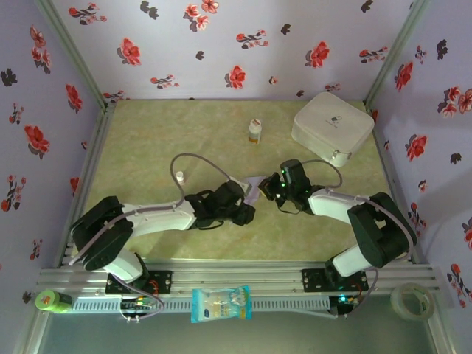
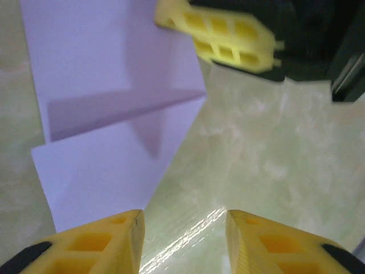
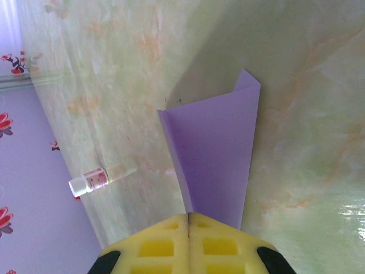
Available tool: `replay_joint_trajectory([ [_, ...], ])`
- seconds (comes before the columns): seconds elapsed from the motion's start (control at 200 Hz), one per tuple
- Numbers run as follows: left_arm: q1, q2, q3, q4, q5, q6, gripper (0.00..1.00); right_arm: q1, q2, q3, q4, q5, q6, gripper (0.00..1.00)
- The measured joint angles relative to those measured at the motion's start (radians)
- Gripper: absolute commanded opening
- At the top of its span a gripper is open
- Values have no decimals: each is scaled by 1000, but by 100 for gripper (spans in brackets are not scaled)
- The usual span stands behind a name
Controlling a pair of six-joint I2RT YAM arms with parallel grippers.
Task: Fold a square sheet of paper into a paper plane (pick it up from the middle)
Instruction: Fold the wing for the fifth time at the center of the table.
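The square sheet of paper (image 1: 256, 181) is pale lavender and lies folded on the green table between my two grippers. In the right wrist view the paper (image 3: 217, 148) stands up as a creased flap, and my right gripper (image 3: 188, 216) is shut on its near edge. The left wrist view has the folded paper (image 2: 114, 114) at the upper left with a raised crease. My left gripper (image 2: 185, 220) is open over bare table beside the paper's corner, nothing between its fingers. The right gripper's yellow fingers (image 2: 222, 37) sit at the paper's near edge. From above, the left gripper (image 1: 251, 199) and right gripper (image 1: 267, 186) nearly meet.
A white rounded case (image 1: 332, 127) stands at the back right. A small bottle (image 1: 254, 131) stands behind the paper, and another small white bottle (image 1: 179, 176) is to the left, standing upright. A snack packet (image 1: 221, 304) and a tape roll (image 1: 411, 299) rest on the front rail.
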Motion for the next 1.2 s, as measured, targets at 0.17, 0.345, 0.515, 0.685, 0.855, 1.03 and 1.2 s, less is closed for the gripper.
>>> replay_joint_trajectory([
  [0.17, -53, 81, 80, -85, -124, 58, 46, 0, 0, 0, 0, 14, 16, 1],
  [0.345, -77, 116, 109, -134, -235, 84, 50, 0, 0, 0, 0, 17, 22, 2],
  [0.515, -79, 136, 118, -156, -285, 110, 49, 0, -1, -2, 0, 18, 28, 2],
  [0.685, -79, 169, 130, -167, -300, 133, 47, 0, -1, -2, 0, 17, 29, 2],
  [0.855, -81, 174, 130, -171, -320, 149, 42, 0, -1, -3, 0, 17, 29, 2],
  [1.03, -81, 179, 130, -171, -335, 167, 36, 0, -1, -3, 0, 17, 29, 3],
  [1.2, -85, 190, 131, -170, -353, 184, 32, 0, -1, -3, 0, 17, 29, 3],
])
